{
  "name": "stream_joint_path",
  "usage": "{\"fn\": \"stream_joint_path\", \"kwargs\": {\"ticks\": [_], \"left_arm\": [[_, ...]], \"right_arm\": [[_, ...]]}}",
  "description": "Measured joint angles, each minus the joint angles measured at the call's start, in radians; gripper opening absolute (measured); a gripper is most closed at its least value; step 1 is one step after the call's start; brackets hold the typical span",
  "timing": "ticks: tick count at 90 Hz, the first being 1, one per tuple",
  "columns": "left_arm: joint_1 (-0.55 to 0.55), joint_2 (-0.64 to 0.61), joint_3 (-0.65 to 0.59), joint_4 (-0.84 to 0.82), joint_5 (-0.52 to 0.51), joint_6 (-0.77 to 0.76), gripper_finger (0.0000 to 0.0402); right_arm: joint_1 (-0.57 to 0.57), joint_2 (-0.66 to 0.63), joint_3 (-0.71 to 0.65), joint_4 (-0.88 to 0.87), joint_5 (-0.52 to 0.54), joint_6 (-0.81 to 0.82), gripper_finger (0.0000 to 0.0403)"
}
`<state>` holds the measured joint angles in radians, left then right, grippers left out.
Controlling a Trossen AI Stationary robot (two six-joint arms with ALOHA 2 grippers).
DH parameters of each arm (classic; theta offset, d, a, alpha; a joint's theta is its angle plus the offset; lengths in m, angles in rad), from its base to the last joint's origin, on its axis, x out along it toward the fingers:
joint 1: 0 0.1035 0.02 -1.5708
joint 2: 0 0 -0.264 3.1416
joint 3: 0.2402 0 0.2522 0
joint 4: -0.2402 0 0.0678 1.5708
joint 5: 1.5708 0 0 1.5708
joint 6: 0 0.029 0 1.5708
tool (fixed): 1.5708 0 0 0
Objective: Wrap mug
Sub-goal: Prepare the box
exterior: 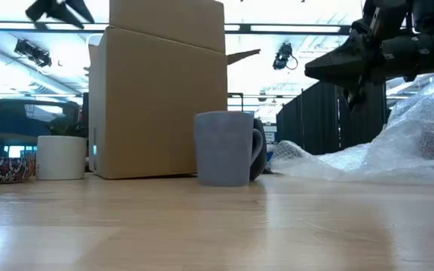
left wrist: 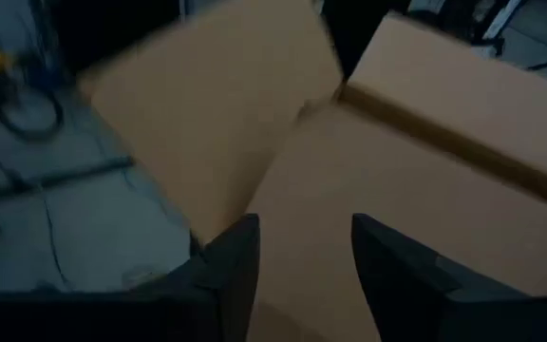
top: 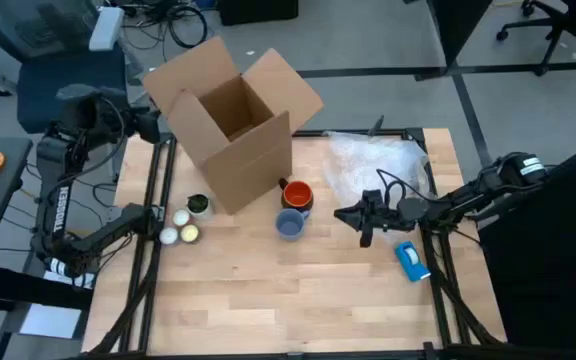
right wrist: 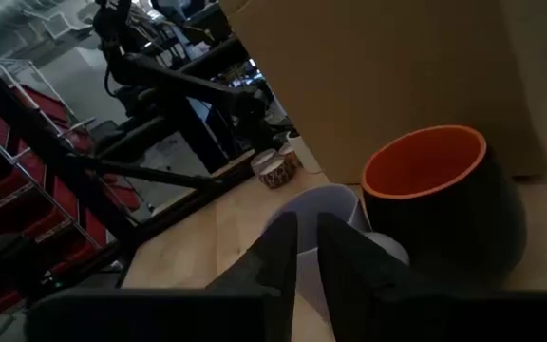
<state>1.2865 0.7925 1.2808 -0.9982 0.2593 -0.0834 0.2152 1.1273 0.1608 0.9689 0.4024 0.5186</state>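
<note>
1. The mug [top: 297, 195] stands upright on the wooden table [top: 298, 300], just beside the front corner of the open box [top: 233, 125]. Its orange inside faces up.
2. A blue-grey cup [top: 289, 225] stands touching or nearly touching the mug on the side nearer the table's front edge. In the low view this cup [exterior: 226, 147] hides almost all of the mug.
3. The right hand [top: 353, 215] hovers above the table, near the mug and pointing toward it, with nothing in it. Its fingers [right wrist: 278, 252] are only slightly parted, a narrow gap between them.
4. In the right wrist view the mug [right wrist: 440, 204] shows its orange rim and dark outside, with the pale cup [right wrist: 326, 214] just beside it.
5. Bubble wrap [top: 378, 165] lies crumpled on the table behind the right hand, near the far right corner.
6. A blue thing [top: 413, 260] lies near the table's right edge.
7. The left hand [left wrist: 297, 266] is raised off the table's left side, beside the box, its fingers spread and empty, facing the box flaps.
8. Four small pots [top: 188, 222] sit at the box's left front.
</note>
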Motion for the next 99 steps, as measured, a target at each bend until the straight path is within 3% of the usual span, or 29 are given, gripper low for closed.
{"fn": "stream_joint_path", "kwargs": {"ticks": [18, 47, 99], "left_arm": [[0.000, 0.026, -0.126, 0.046, -0.090, 0.001, 0.0167], [0.017, 0.028, -0.130, 0.076, -0.165, 0.002, 0.0194], [0.015, 0.025, -0.134, 0.097, -0.147, -0.120, 0.0193]], "right_arm": [[-0.003, 0.000, 0.000, 0.000, 0.001, -0.005, 0.0020], [-0.004, 0.000, 0.000, 0.000, 0.001, -0.006, 0.0020], [-0.026, 0.000, 0.000, 0.002, 0.033, -0.024, 0.0020]]}}
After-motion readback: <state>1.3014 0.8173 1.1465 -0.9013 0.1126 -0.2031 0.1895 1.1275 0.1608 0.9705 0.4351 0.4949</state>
